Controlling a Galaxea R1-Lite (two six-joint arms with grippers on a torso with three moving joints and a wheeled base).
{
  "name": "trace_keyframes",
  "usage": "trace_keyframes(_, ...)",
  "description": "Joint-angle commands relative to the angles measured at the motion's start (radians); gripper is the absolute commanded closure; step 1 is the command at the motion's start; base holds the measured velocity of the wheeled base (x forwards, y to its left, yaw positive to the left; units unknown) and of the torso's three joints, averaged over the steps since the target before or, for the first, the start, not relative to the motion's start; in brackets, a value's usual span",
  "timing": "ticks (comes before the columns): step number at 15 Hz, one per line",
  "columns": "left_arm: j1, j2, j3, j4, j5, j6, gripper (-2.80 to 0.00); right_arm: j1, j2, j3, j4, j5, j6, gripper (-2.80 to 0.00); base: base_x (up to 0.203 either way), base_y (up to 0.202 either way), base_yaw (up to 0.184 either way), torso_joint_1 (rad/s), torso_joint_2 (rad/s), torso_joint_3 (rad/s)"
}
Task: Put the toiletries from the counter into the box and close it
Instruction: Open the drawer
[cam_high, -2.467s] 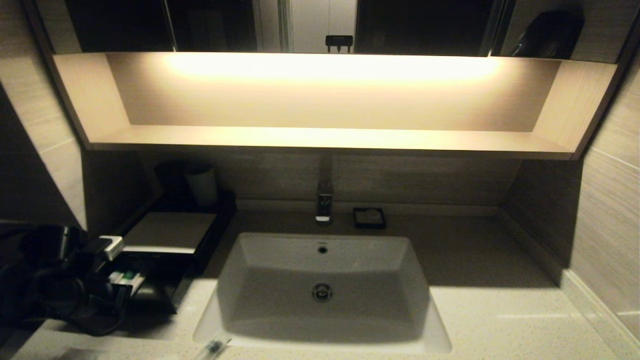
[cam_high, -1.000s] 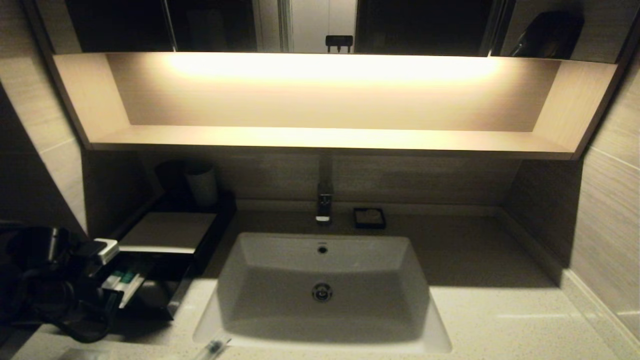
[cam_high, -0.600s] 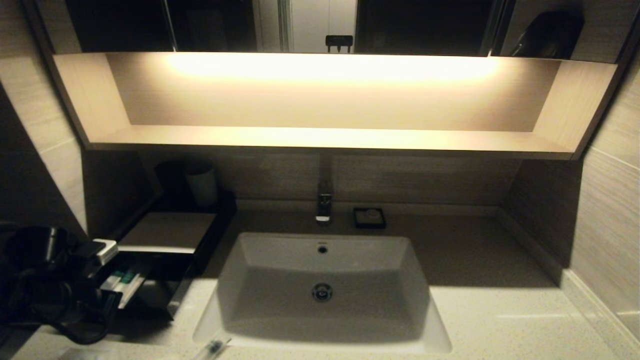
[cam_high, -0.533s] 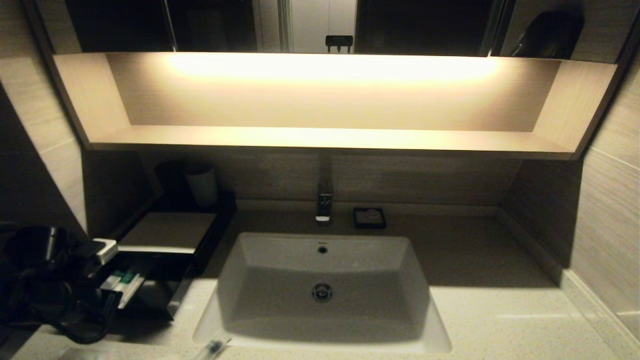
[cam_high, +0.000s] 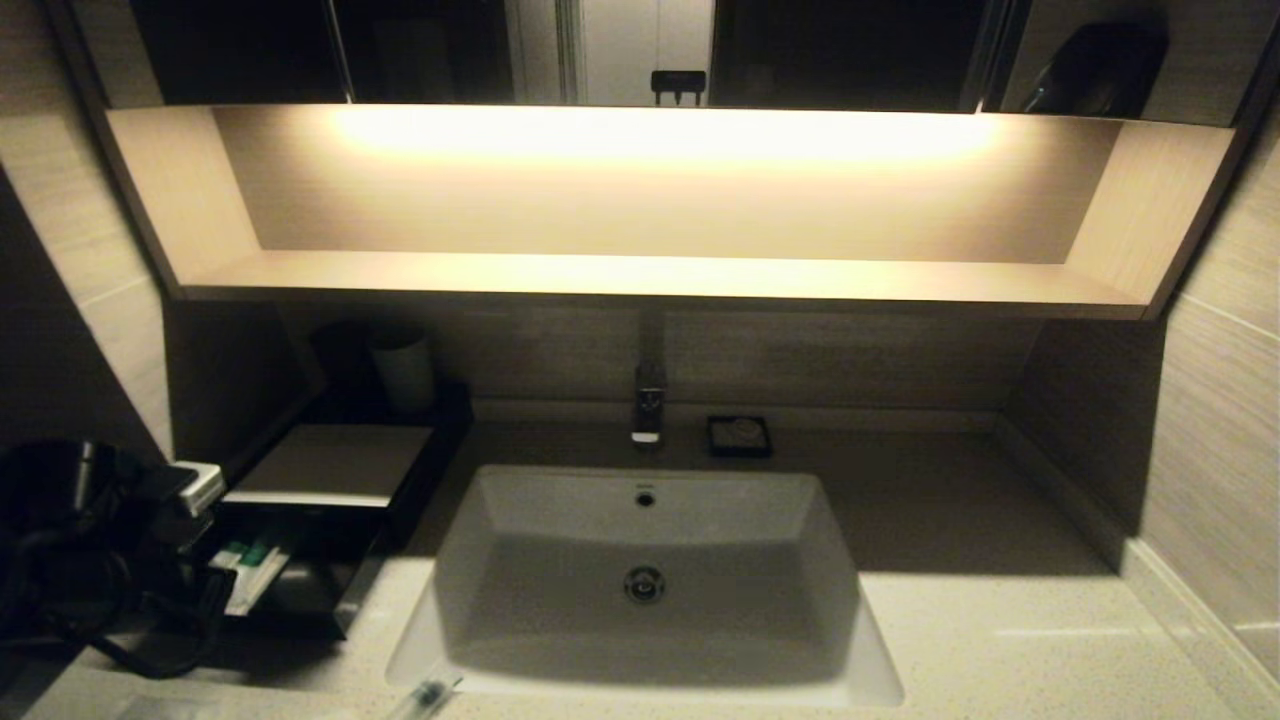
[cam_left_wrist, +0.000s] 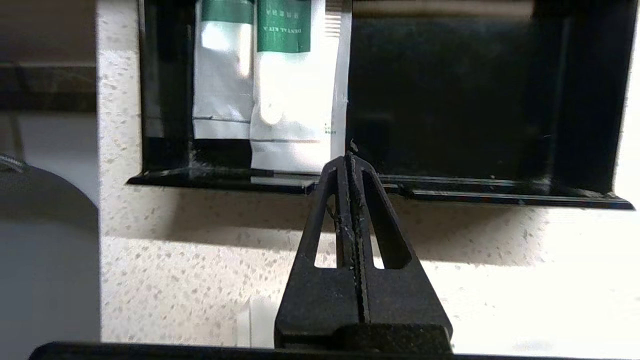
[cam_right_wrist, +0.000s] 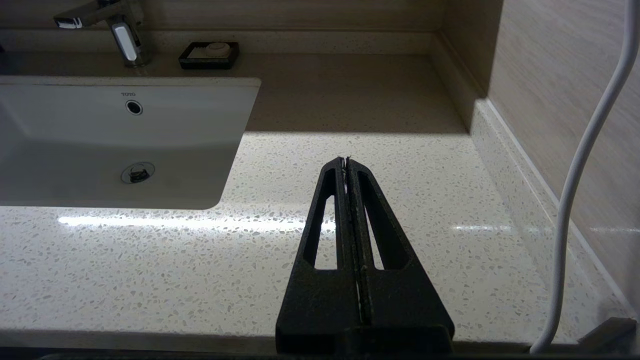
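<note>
In the left wrist view the left gripper (cam_left_wrist: 348, 159) sits at frame centre with its two fingers pressed together and nothing between them, the tips reaching just past the front lip of the box's drawer (cam_left_wrist: 450, 192), which runs across the middle of the frame. Whether the tips touch that lip cannot be told. Just beyond the lip, up and left of the tips, two white sachets (cam_left_wrist: 280, 90) lie side by side in the left part of the drawer, both with green bands at the top edge of the frame. The right-hand band carries small white lettering that seems to read "DENTAL KIT"; a line above it is too small to read. The rest of the drawer, right of the sachets, is black.

In the head view the box (cam_high: 330, 465) stands at the lower left on the counter (cam_high: 1000, 640), its drawer pulled out, with the left arm's dark bulk at the frame's left edge. A slim clear-wrapped stick (cam_high: 425, 695) lies at the bottom edge, in front of the basin (cam_high: 645, 580).

The right gripper (cam_right_wrist: 346, 162) hangs over bare counter right of the basin, fingers together and holding nothing. The basin wall above its overflow hole bears the mark "TOTO" (cam_right_wrist: 128, 94).
</note>
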Motion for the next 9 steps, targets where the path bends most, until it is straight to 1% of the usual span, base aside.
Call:
trace_keyframes(1,0.0,-0.033,0.005,-0.003,-0.001,0.001,0.0,0.0,0.0,0.0,0.0,0.0,0.0,0.0,0.0,0.0,0.0,0.0,0.0,0.0)
trace_keyframes(4,0.0,-0.055,0.009,0.0,-0.001,0.0,0.0,0.0,0.0,0.0,0.0,0.0,0.0,0.0,0.0,0.0,0.0,0.0,0.0,0.0)
trace_keyframes(6,0.0,-0.096,0.019,0.023,-0.002,0.003,0.0,0.0,0.0,0.0,0.0,0.0,0.0,0.0,0.0,0.0,0.0,0.0,0.0,0.0)
trace_keyframes(7,-0.001,-0.122,0.026,0.058,-0.018,0.007,0.0,0.0,0.0,0.0,0.0,0.0,0.0,0.0,0.0,0.0,0.0,0.0,0.0,0.0)
trace_keyframes(9,-0.002,-0.168,0.029,0.118,-0.097,0.018,0.0,0.0,0.0,0.0,0.0,0.0,0.0,0.0,0.0,0.0,0.0,0.0,0.0,0.0)
